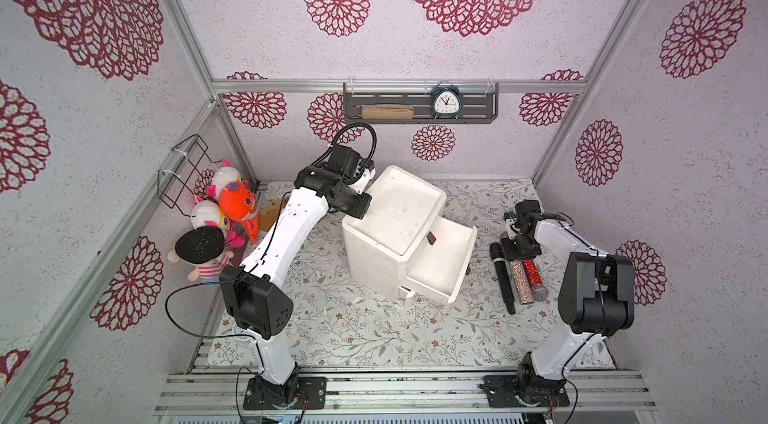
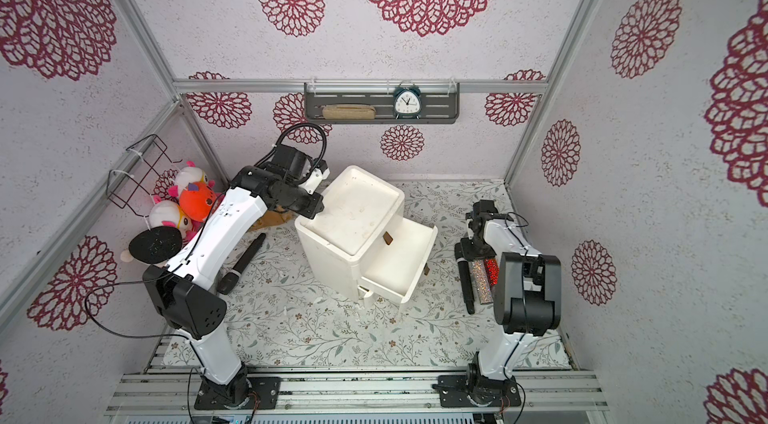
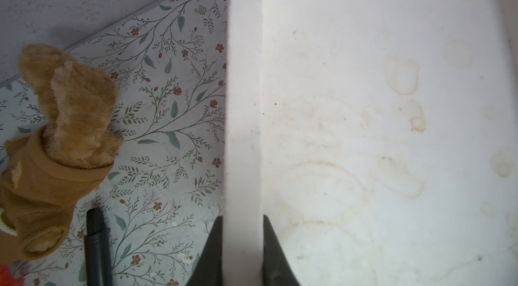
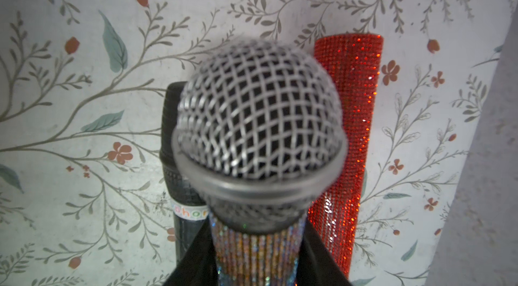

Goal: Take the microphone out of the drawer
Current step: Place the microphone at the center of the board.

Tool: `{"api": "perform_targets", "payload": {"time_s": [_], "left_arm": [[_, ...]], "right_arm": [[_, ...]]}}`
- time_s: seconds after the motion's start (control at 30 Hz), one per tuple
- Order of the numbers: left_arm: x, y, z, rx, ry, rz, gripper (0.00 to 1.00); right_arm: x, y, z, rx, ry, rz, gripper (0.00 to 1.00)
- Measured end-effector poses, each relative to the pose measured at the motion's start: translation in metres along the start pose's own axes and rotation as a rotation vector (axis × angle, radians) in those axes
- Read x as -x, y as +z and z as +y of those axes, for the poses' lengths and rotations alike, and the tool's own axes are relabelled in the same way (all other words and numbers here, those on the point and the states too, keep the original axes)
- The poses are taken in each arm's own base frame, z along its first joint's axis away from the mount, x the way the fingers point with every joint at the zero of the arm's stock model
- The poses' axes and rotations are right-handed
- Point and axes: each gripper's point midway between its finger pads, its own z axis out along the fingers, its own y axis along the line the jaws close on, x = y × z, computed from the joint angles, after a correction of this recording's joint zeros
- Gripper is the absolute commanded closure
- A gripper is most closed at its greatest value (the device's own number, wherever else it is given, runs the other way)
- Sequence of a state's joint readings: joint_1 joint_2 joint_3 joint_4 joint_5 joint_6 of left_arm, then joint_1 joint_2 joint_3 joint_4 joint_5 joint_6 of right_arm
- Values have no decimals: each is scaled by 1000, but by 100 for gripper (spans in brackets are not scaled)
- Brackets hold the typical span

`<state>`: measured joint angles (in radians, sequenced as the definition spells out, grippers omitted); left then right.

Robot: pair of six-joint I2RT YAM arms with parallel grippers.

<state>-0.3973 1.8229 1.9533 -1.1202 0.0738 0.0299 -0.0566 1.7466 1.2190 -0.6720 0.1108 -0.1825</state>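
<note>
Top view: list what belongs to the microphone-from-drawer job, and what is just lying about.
Job: open drawer; cabinet, rim clamped in left jaws; silver microphone, held in right jaws.
Lying about: red microphone; black microphone; second black microphone; plush toys; clock; pouch.

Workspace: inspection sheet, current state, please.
Surface: floral mat, small white specks near the cabinet.
Job's things: drawer open, nothing seen inside; glitter microphone in the right gripper, beside red microphone and black microphone on the mat.
Clutter: plush toys, brown plush, second black microphone between left arm and cabinet.
Grippers: left gripper shut on the cabinet's top rim; right gripper shut on the glitter microphone's handle.
Cables: black cable loops out from the left arm.
Surroundings: shelf with alarm clock and pouch; wire basket on a side wall.
</note>
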Motion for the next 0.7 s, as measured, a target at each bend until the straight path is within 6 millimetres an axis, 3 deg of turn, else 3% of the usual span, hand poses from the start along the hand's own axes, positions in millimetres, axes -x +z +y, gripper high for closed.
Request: {"api": "perform_targets", "payload": {"time_s": [0.3,0.7], "left_arm": [[0,0,0,0,0,0,100],[0,0,0,0,0,0,100]], "right_arm": [[-12,13,1,-9,-3,47,85],[-12,15,1,-11,15,43,64]]}}
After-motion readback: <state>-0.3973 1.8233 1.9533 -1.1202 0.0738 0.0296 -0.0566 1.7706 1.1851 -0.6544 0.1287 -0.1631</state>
